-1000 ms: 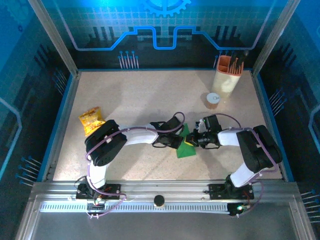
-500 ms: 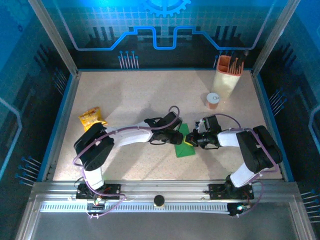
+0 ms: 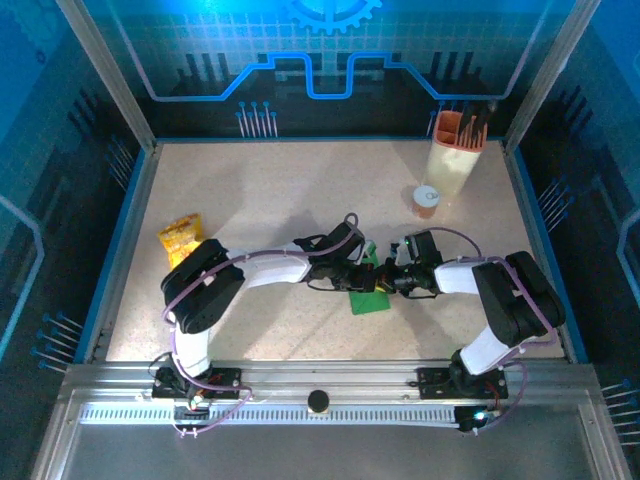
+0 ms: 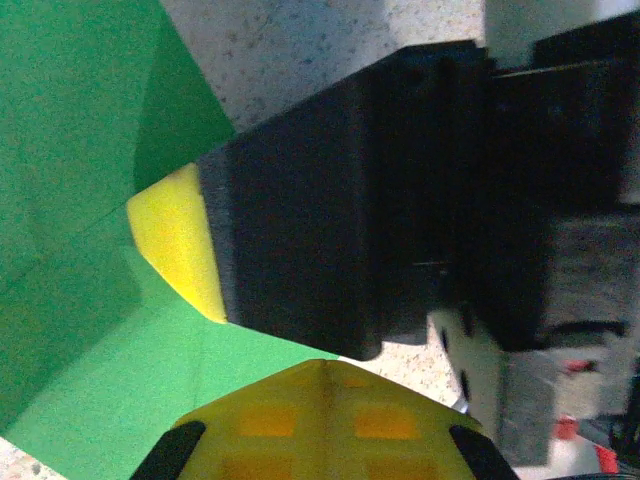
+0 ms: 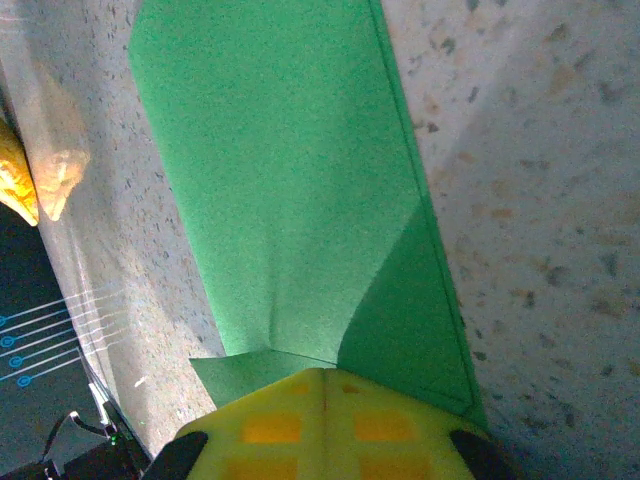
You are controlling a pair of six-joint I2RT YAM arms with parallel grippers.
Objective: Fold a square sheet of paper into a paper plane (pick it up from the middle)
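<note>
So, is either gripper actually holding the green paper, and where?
Cannot tell: left gripper and right gripper are shut, tips on the folded green paper; pinching or pressing is unclear.

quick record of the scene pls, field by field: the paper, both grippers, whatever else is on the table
paper: bright-green sheet, partly folded with visible creases, lying on the table between the two arms
left gripper: shut, tip over the paper
right gripper: shut, tip over the paper's end
gripper layout: tips facing each other, close together
other items: yellow snack packet at left; holder of orange tools and small cup at far right
</note>
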